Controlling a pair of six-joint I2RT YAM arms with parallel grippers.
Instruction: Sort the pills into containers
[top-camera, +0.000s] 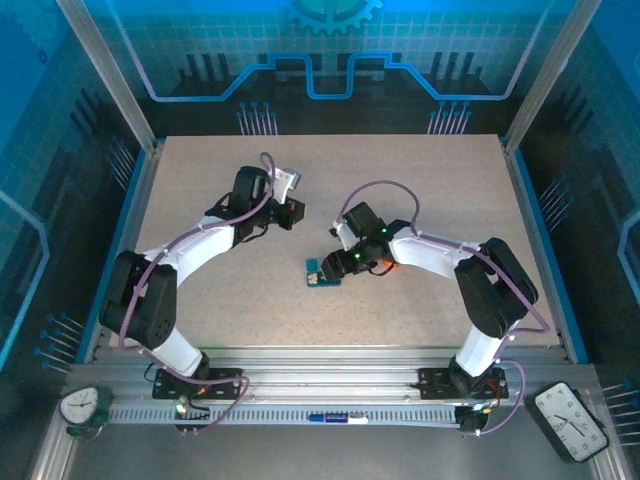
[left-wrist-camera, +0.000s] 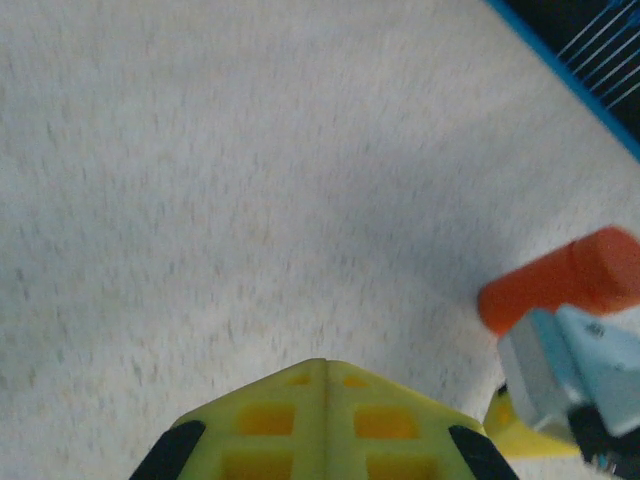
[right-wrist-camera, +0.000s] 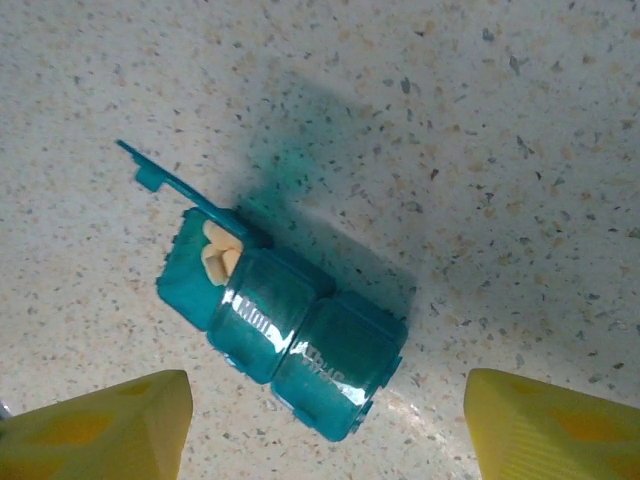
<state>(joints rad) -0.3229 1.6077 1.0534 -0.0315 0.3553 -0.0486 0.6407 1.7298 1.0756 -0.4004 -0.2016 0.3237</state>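
Yellow fingers (right-wrist-camera: 100, 430) of right gripper (right-wrist-camera: 327, 400) are sitting closest to the lens. They are standing wide apart, released and gripping nothing, w/ the containers (right-wrist-camera: 285, 320) lying on the table just ahead of the gap between them.

Progress, judging only: looking partway done.
- The teal strip is lying flat near table centre, right under the right wrist in the top view.
- One end cell is showing its lid (right-wrist-camera: 175, 185) flipped open, w/ pale pills (right-wrist-camera: 220, 258) already sitting inside.
- The other two cells are reading as lidded, so can't tell contents – prob. those are what's left to fill.
- Orange bottle (top-camera: 378, 264) is standing a little way from the strip, behind the right gripper.
- Left gripper (left-wrist-camera: 325, 400) is hovering over bare table off to the left, fingers clenched together w/ nothing between.

Surroundings:
- Blue-lit enclosure panels (top-camera: 330, 40) are ringing the cell, alu posts at the corners.
- The table (top-camera: 200, 160) is showing as pale speckled stone-look – flat and matte.
- Two small clocks (top-camera: 80, 405) are sitting at the near rail corners.
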